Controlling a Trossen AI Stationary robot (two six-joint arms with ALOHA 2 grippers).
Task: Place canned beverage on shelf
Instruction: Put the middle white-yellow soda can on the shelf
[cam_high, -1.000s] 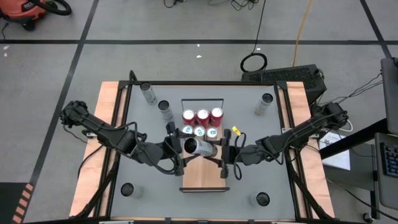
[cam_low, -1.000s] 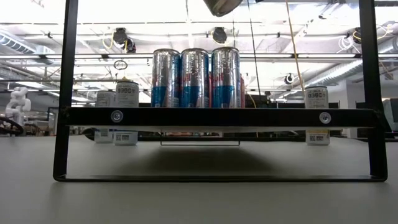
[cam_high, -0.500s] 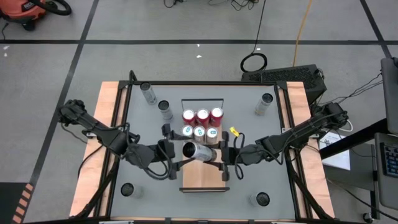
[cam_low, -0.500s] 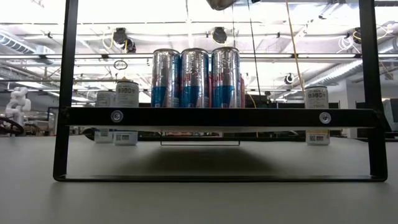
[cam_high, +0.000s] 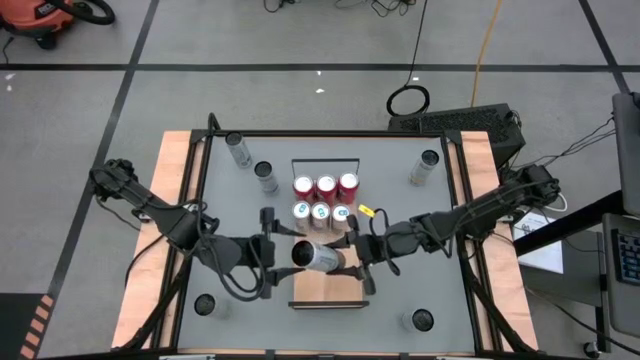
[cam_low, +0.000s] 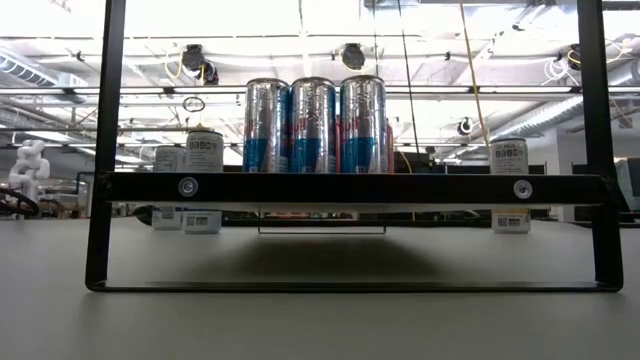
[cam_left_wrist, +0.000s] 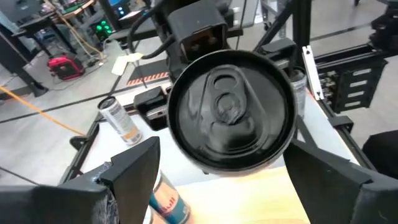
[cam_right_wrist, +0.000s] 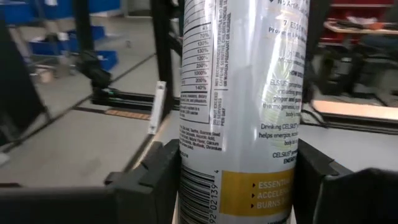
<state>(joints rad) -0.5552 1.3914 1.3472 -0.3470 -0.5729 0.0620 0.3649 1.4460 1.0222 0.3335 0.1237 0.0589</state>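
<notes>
Silver can (cam_high: 318, 257) lying sideways above the shelf (cam_high: 326, 285), right gripper (cam_high: 350, 263) clamped around it, left gripper (cam_high: 277, 252) spread at its end.

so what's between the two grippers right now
A silver can lying on its side above the shelf in the high view: the right gripper clamps its body, and the left gripper stands open at its top end.
</notes>
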